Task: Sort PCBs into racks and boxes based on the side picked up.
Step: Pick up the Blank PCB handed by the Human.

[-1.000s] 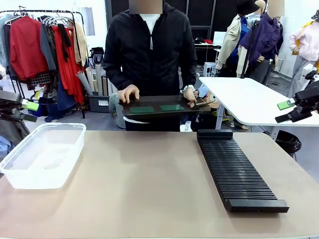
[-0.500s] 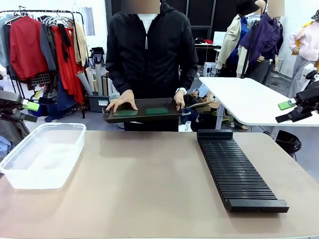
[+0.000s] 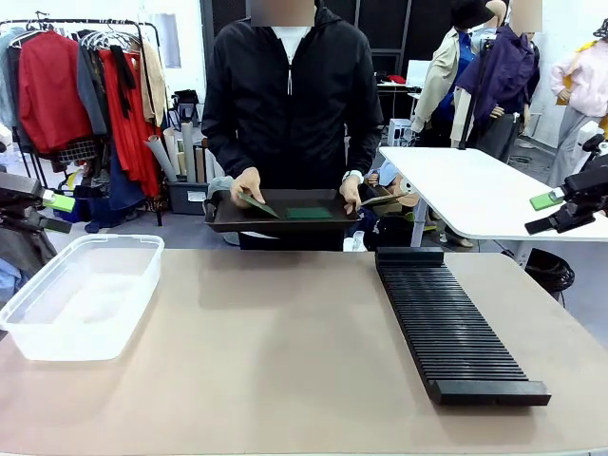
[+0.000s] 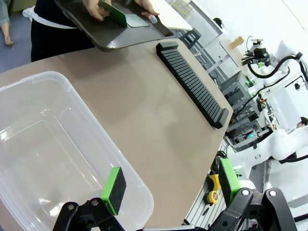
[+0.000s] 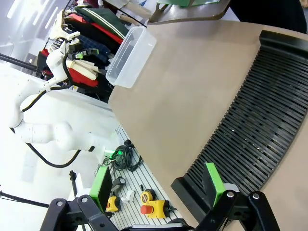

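Note:
Across the table a person holds a dark tray (image 3: 285, 222) at the far edge, with two green PCBs in it. One PCB (image 3: 257, 204) is tipped up by the person's hand; the other PCB (image 3: 309, 213) lies flat. A clear box (image 3: 81, 294) stands at the table's left, a long black rack (image 3: 451, 323) at its right. My left gripper (image 3: 55, 213) hangs open off the left edge, above the box (image 4: 57, 144) in the left wrist view. Off the right edge, my right gripper (image 3: 541, 213) is open and holds nothing; the rack (image 5: 260, 120) lies under it.
The brown table (image 3: 275, 351) has bare room between box and rack. A white side table (image 3: 465, 190) stands behind at the right, close to my right gripper. A clothes rail (image 3: 85, 85) stands far left behind the person.
The person has shifted the tray back toward the middle and lower, and one hand now tips up the left PCB. Neither arm has moved.

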Motion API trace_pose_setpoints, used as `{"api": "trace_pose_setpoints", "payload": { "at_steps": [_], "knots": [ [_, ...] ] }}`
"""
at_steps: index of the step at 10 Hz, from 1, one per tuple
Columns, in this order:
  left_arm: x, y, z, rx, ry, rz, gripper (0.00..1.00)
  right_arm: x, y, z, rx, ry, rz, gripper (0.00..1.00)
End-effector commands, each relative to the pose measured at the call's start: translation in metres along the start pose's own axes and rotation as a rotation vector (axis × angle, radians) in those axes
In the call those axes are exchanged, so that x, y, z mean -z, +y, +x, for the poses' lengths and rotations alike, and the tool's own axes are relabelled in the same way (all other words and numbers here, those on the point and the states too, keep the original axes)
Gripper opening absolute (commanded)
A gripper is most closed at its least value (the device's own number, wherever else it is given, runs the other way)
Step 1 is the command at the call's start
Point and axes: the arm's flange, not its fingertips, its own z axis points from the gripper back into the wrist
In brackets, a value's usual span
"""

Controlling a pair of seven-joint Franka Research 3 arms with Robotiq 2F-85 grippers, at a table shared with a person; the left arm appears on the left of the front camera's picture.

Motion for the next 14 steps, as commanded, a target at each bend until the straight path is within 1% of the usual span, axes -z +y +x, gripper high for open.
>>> {"api": "trace_pose_setpoints", "payload": {
  "at_steps": [1,11,14],
  "knots": [
    [-0.001,-0.001,-0.001,-0.001,-0.003,-0.002,1.00,0.001,0.001,0.000,0.010,-0.003,0.003,1.00],
    [-0.001,-0.001,-0.001,-0.001,-0.003,-0.002,1.00,0.000,0.000,0.000,0.000,0.000,0.000,1.00],
    [-0.001,-0.001,-0.001,-0.001,-0.003,-0.002,1.00,0.025,-0.005,0.017,0.020,-0.088,0.073,1.00]
  ]
}}
